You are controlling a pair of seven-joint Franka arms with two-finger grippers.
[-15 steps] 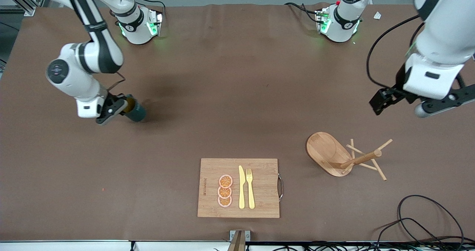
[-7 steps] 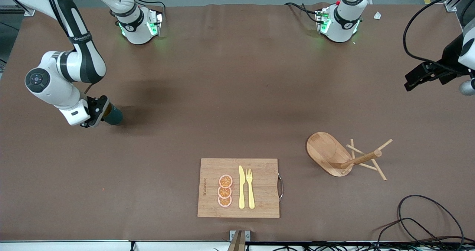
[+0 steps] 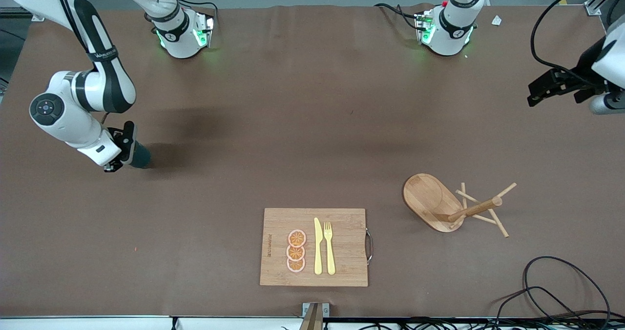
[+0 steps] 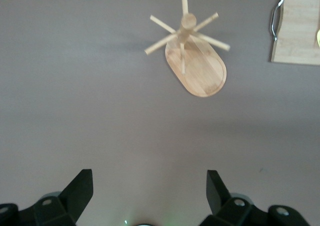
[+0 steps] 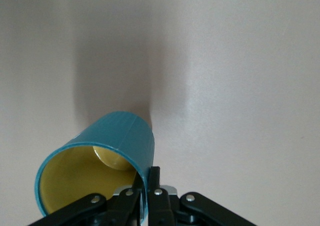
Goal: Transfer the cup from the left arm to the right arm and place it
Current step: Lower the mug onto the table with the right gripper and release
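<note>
The handover looks done: the cup is held by the right gripper, not the left, so what remains is the placing. In the right wrist view the fingers pinch the cup's wall at the rim, one inside and one outside, with the cup tipped so its yellowish inside faces the camera. From the front it sits low over the table at the right arm's end, well apart from the board and farther from the front camera than it; whether it touches the table cannot be told. The left gripper waits up over the table's edge at the left arm's end, its fingers spread wide and empty, with the wooden rack below it in its wrist view. Judging by this, the cup must still be set upright and let go.
</note>
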